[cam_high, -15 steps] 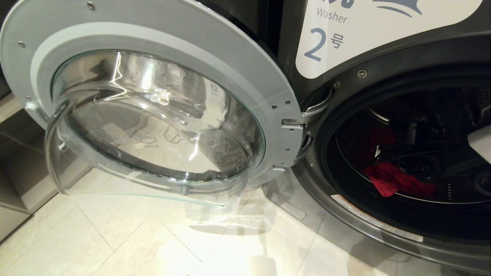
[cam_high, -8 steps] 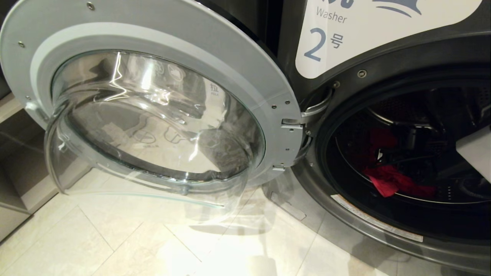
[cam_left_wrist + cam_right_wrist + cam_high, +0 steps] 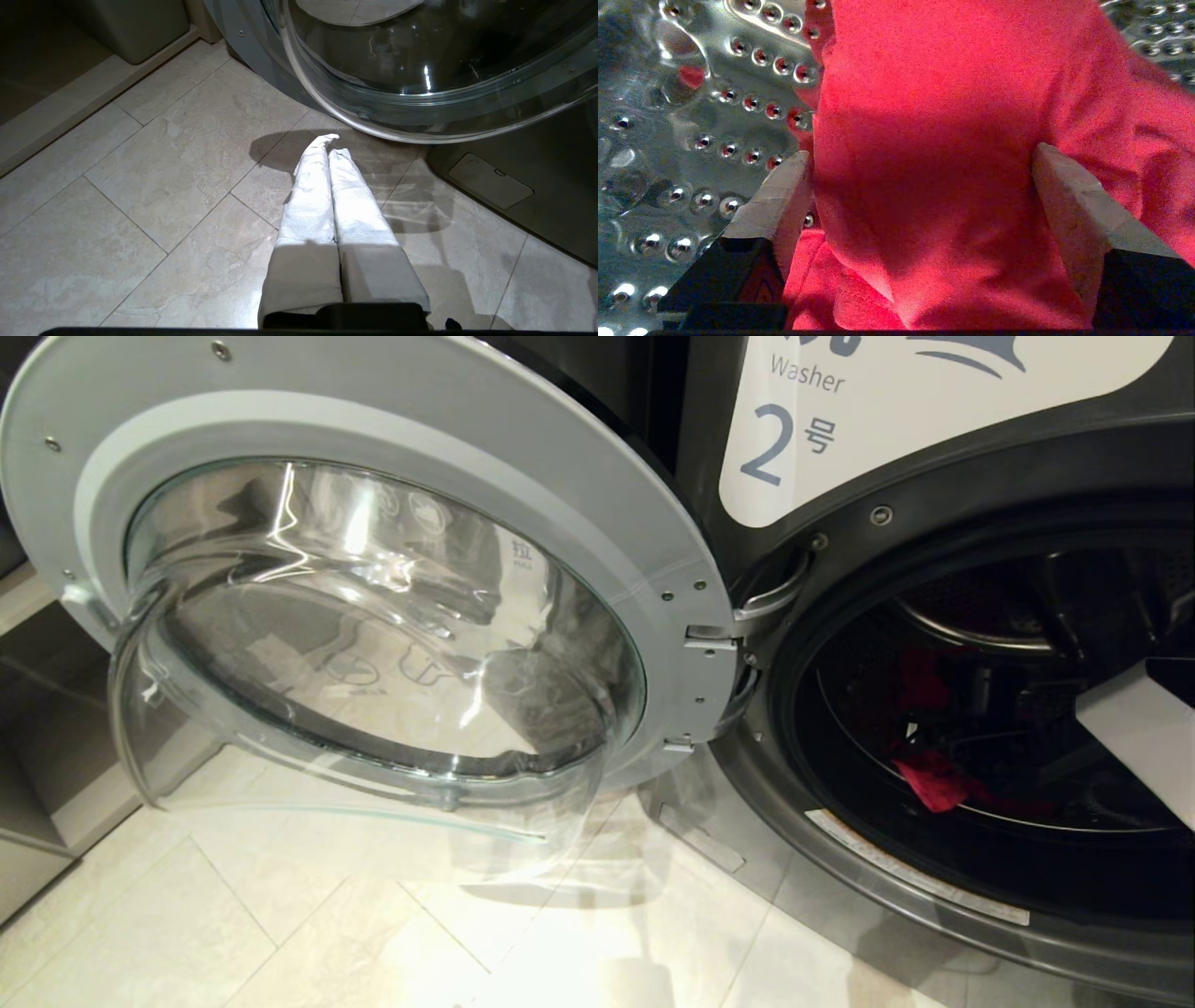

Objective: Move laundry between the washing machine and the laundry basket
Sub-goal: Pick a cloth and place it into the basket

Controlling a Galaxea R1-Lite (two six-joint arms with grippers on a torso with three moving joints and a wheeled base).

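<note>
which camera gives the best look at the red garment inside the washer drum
The right wrist view: the red garment fills most of it, lying on the drum's perforated metal between the open right gripper fingers. The head view shows only a small red patch deep in the dark drum. The left wrist view shows none of it, only floor and door.

Red garment (image 3: 936, 781) lies on the washer's perforated steel drum (image 3: 691, 140).
</note>
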